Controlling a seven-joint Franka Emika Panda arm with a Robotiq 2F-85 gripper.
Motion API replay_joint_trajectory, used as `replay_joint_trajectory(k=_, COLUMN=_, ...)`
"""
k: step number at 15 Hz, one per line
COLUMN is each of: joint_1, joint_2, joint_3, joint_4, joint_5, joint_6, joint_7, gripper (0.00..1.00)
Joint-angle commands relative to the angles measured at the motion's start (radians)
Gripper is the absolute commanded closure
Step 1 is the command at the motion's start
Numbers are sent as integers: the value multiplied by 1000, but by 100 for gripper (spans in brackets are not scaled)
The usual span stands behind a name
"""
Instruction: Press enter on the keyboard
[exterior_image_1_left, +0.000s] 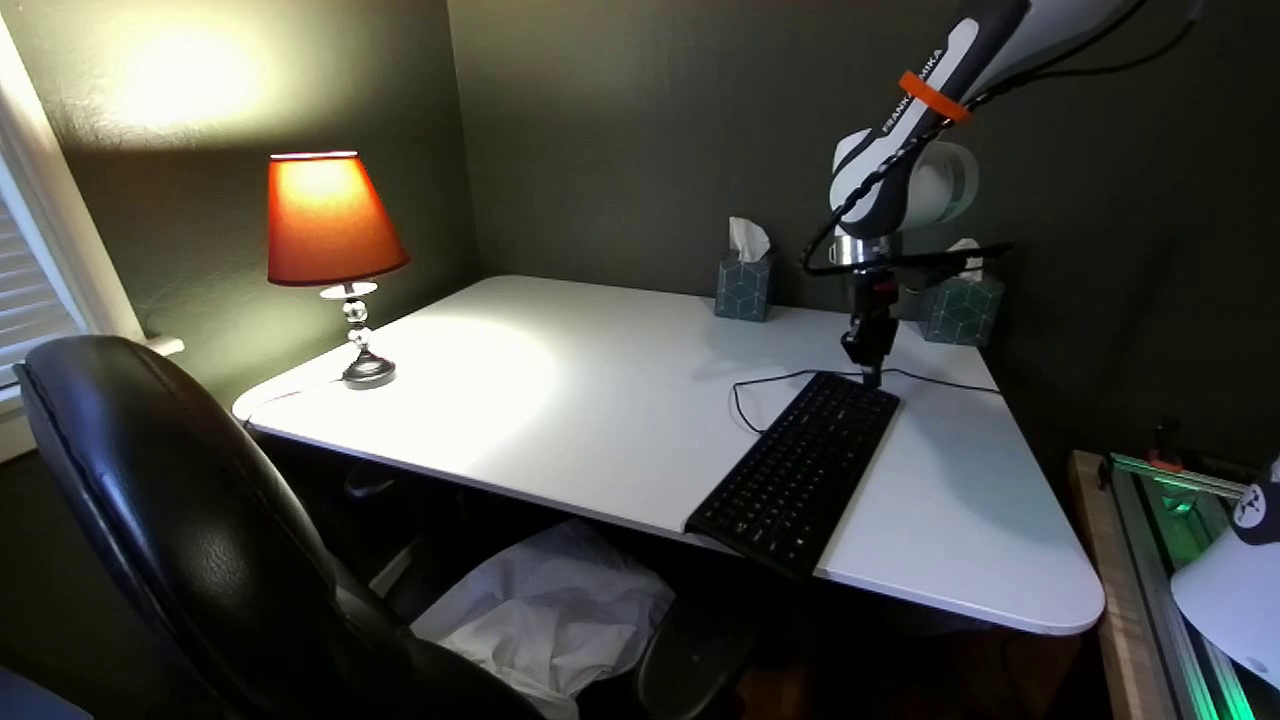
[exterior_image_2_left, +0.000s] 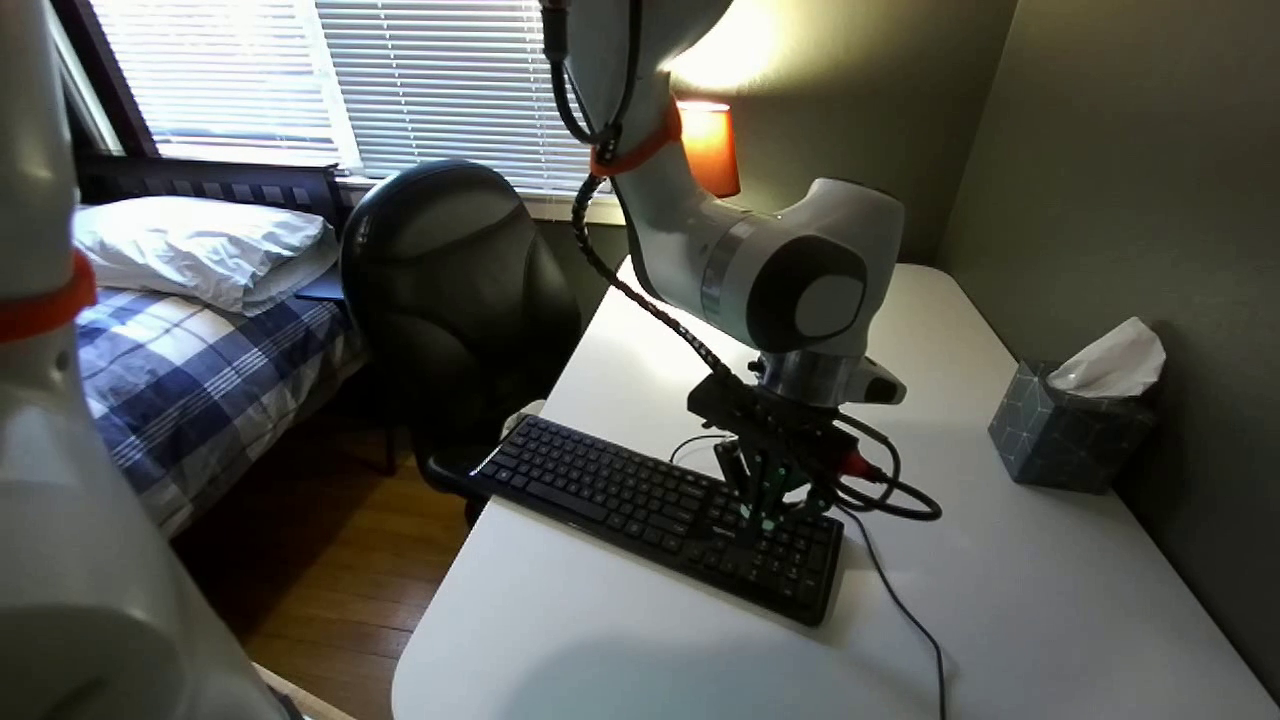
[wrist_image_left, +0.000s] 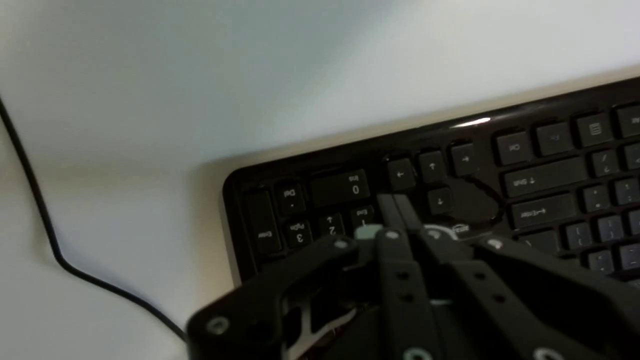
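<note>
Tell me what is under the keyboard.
Mostly the white desk; one end of the keyboard juts past its edge. Anything else directly beneath is covered and cannot be seen.

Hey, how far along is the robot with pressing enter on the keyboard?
Done so far: the gripper is shut and over the keyboard, contact unclear. In hand, probably: aiming, as the wrist view shows its fingertips between the main Enter and the number-pad Enter. Left, it seems: getting onto one and pressing it; both show uncovered.
</note>
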Motion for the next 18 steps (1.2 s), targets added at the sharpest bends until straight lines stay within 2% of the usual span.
replay_joint_trajectory(k=1, joint_1=-20, joint_2=42, joint_3=22, joint_4=27, joint_5=26, joint_6=19, joint_7=20, gripper=100)
replay_joint_trajectory(k=18, joint_1=-31, joint_2=134, joint_3=51, joint_4=112, joint_5=39, joint_6=5, joint_7=61, gripper=100)
